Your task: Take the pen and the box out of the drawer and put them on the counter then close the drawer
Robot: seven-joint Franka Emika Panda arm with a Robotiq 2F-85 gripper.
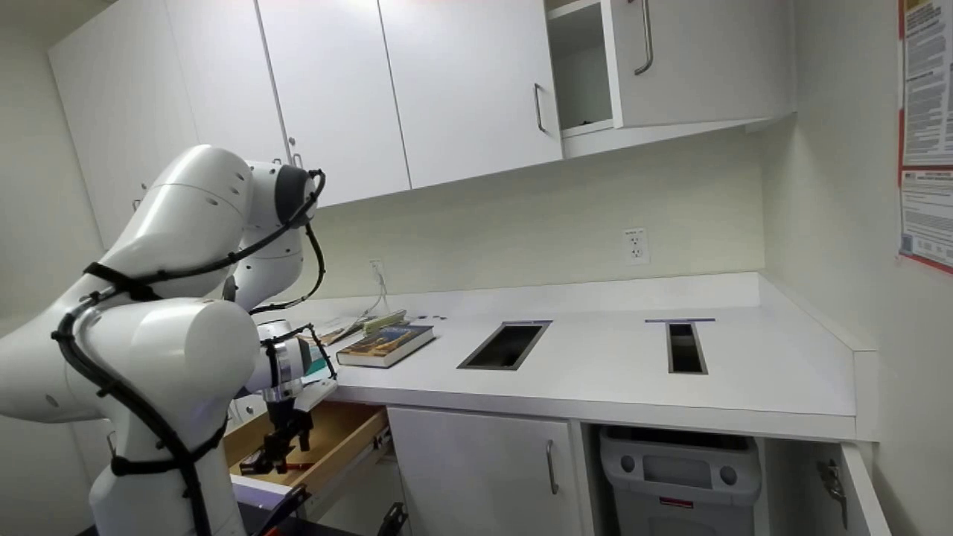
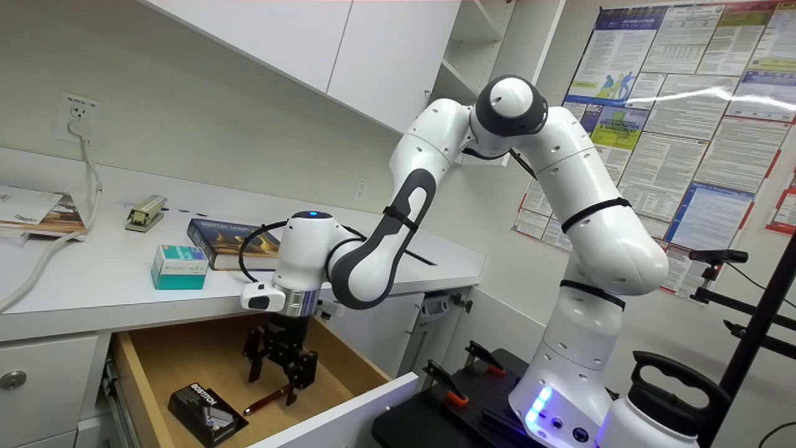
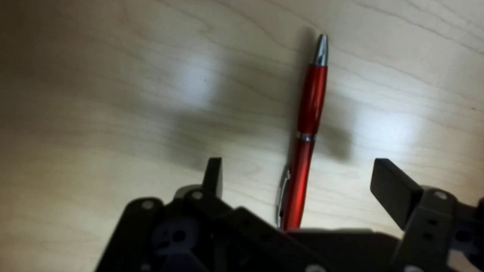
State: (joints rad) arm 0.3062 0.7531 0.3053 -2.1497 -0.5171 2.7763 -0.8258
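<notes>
One red pen (image 3: pixel 307 131), silver-tipped, lay flat on the wooden floor of the drawer (image 2: pixel 205 354), which stood pulled out beneath the front edge of the white table (image 2: pixel 118 274). One hand (image 3: pixel 297 170), fingers spread apart, straddled the pen without gripping it; whether the fingertips met the wood could not be told. One black Bostitch box (image 2: pixel 206 415), same drawer, sat just beside one end of the pen; contact uncertain. On the table, toward the front edge: one teal-and-white carton (image 2: pixel 180 267), one thick book (image 2: pixel 235 244). Nearer the rear edge: one stapler (image 2: pixel 146 213).

Hazards, as judged: the pen, slim and rounded, was liable to roll or swivel if one finger met it first. Fingers closing too high would probably have slipped over the barrel; too low, they would have pressed into the wood. A hold too near the clip end might have let the pen tilt on lifting. The hand stood close to the front edge and could have struck it, or the carton, if swung across before rising clear. A pen set down near that edge might have rolled off.
</notes>
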